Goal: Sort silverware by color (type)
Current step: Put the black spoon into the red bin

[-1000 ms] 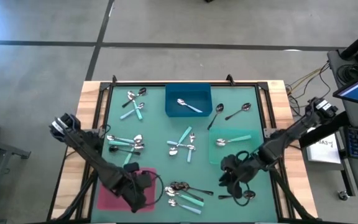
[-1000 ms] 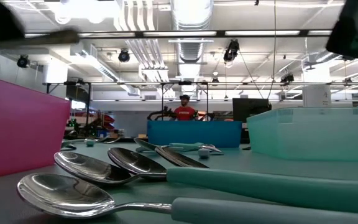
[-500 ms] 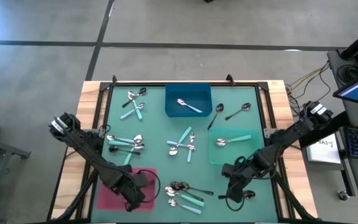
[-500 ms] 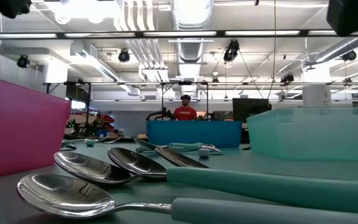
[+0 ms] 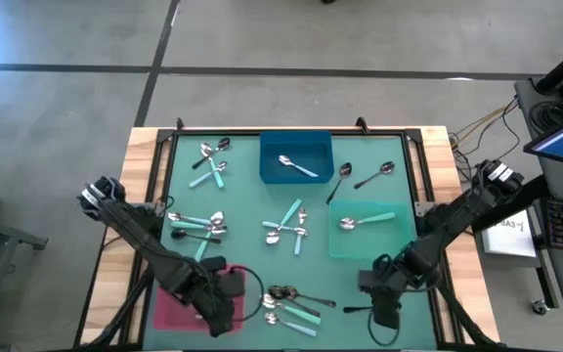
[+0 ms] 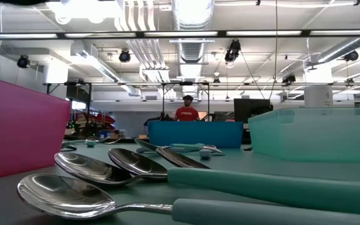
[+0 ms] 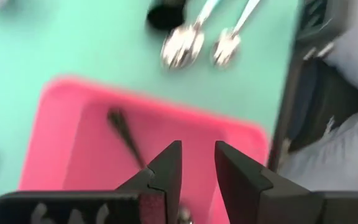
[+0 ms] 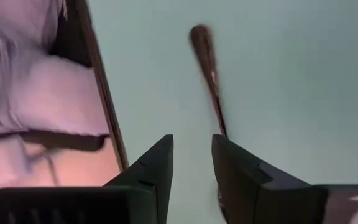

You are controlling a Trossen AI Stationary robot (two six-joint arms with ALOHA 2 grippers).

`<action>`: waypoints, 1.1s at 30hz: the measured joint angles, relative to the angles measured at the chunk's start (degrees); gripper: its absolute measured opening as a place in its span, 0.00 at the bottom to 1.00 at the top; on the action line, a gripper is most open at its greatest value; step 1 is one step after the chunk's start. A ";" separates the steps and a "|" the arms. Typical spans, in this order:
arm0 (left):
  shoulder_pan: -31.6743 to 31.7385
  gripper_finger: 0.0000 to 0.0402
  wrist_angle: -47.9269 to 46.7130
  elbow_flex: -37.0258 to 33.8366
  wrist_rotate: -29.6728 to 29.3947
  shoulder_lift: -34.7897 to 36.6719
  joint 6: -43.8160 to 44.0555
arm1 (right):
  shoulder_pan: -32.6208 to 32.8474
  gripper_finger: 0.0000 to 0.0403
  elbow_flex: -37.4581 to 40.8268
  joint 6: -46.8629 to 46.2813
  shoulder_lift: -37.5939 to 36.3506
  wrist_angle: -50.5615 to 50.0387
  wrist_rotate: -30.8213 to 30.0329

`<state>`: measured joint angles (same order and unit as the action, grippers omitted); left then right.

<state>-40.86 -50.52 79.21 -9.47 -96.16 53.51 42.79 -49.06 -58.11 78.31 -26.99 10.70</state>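
Grey concrete floor [image 5: 360, 49]; ceiling strip lights [image 6: 274, 33] and ducts [image 6: 192, 19].

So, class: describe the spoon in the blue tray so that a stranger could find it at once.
Find the blue tray at the table's far edge, in the middle. One spoon lies alone in it, silver with a pale blue handle, unlike the teal-handled spoon in the pale green tray.

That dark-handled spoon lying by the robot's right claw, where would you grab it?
Probably mid-handle. The dark-handled spoon lies flat on the green mat, so the right gripper would come straight down, one finger either side of the thin straight handle. The rounded bowl would likely slip. The left gripper is moving over the pink tray.
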 joint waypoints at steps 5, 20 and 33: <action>0.00 0.20 0.71 5.82 -8.05 -0.02 -4.14 | 2.24 0.23 0.00 2.76 3.10 1.11 -1.84; 0.49 0.20 0.09 9.99 -13.98 -0.09 -9.11 | 4.37 0.23 -9.02 13.35 18.45 -8.98 -6.65; 0.48 0.20 0.44 9.91 -16.97 -0.24 -10.60 | 4.48 0.22 -18.49 19.63 25.56 -18.08 -11.54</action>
<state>-40.38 -50.08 89.12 -26.43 -96.40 42.92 47.27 -67.54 -38.48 103.87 -45.07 -0.84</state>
